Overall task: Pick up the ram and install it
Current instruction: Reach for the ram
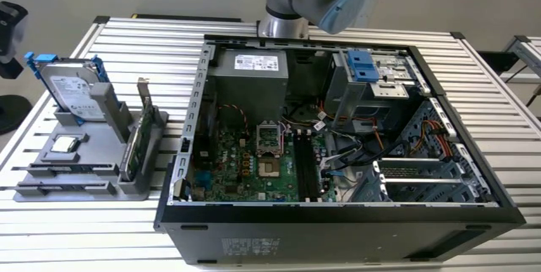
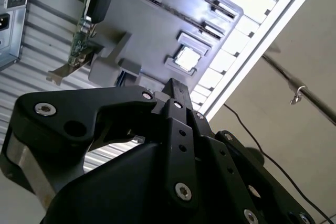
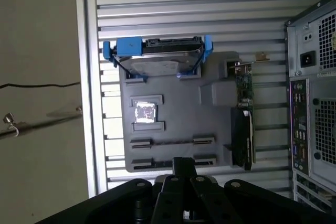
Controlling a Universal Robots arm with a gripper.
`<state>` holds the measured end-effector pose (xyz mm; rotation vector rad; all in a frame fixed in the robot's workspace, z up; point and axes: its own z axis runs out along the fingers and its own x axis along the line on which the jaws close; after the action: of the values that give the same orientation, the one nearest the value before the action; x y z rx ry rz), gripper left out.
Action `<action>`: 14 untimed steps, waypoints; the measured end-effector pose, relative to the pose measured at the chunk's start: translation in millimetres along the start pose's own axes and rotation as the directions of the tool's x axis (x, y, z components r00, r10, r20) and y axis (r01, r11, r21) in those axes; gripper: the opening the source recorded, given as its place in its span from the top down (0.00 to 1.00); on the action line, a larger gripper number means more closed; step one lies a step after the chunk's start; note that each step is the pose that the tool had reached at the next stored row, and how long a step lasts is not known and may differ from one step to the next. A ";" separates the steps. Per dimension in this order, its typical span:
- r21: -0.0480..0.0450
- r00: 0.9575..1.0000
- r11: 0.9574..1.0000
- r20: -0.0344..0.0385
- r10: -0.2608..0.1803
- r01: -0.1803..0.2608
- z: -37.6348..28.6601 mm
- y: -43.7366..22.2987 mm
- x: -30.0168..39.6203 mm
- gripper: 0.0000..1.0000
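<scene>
ram (image 3: 173, 141) stands on edge in the grey holder (image 3: 173, 85), below my pincer (image 3: 184, 165), untouched; whether the pincer is apart i cannot tell. light, stiff, brittle, i judge: grip mid-length across its flat faces.

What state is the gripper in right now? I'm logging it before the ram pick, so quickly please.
Gripper: closed, with nothing visibly held.

I hold my gripper (image 3: 184, 167) high above the gray parts stand (image 3: 184, 114), its black body pointing down at it
</scene>
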<state>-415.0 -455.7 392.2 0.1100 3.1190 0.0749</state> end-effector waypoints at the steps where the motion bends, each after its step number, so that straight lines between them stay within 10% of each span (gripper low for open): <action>1: 0.000 1.000 1.000 0.000 0.000 0.000 -0.1 -1.3 -0.1 1.00; 14: 0.000 1.000 1.000 0.000 0.000 0.000 -0.6 -15.0 -1.1 1.00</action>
<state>-415.0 -470.7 392.1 0.1100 3.1189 0.0750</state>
